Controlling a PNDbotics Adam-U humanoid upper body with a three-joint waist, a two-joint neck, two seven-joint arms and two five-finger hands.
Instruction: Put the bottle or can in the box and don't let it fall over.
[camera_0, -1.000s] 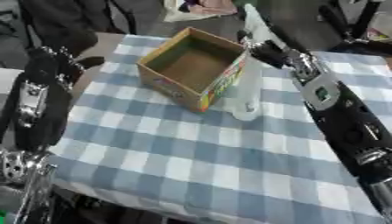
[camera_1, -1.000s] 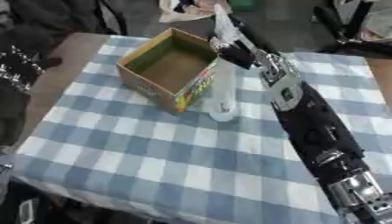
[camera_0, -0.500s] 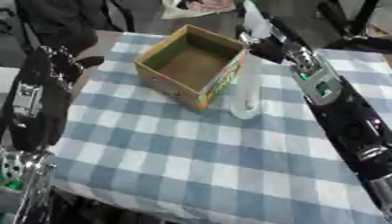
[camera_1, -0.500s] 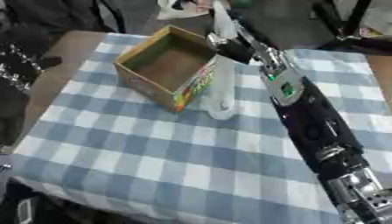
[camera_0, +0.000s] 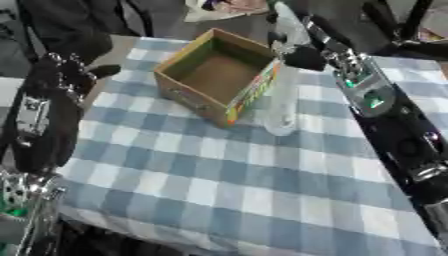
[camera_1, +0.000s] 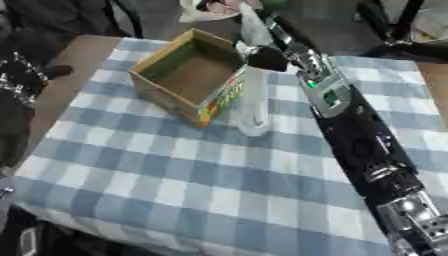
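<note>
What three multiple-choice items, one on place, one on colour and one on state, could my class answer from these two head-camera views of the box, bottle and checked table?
1. Where is the clear bottle?
A. Inside the box
B. On the cloth beside the box's right wall
C. Lying at the near table edge

2. What colours is the tablecloth?
A. Blue and white check
B. Plain red
C. Green stripes

3. What does the cardboard box hold?
A. A can
B. The bottle
C. Nothing visible; it is open-topped and bare inside

Answers: 1 B, the bottle stands upright outside the box, with the right hand at its top. 2 A, blue and white squares cover the table. 3 C, only the brown floor of the box shows.
</note>
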